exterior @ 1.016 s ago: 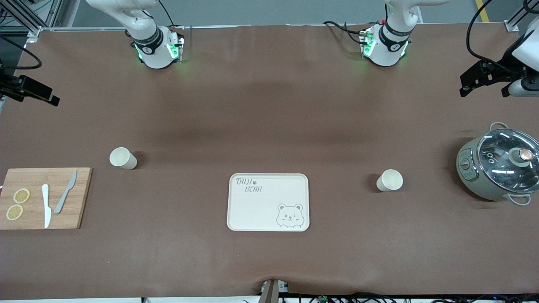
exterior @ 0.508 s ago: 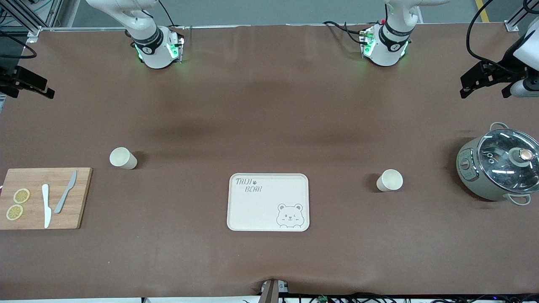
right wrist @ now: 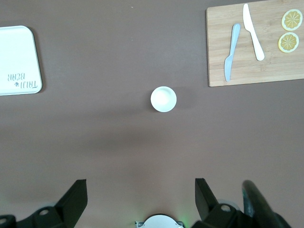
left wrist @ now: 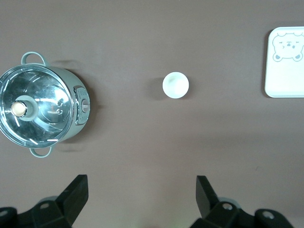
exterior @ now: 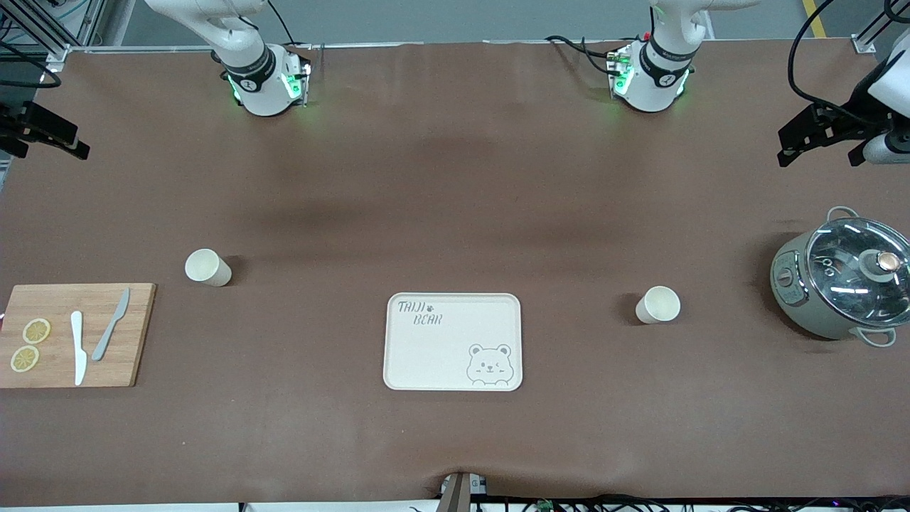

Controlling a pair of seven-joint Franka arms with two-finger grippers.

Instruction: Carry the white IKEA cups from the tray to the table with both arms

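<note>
Brown table carries 2 cups, tray, cutting board, pot.

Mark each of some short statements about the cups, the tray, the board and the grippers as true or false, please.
1. Both white cups stand on the tray. False: the cup by the cutting board and the cup by the pot stand on the table.
2. The left gripper is open. True.
3. The right gripper holds a cup. False: it is open and holds nothing.
4. Two knives lie on the cutting board. True.
5. The pot has no lid. False: a glass lid covers it.
</note>
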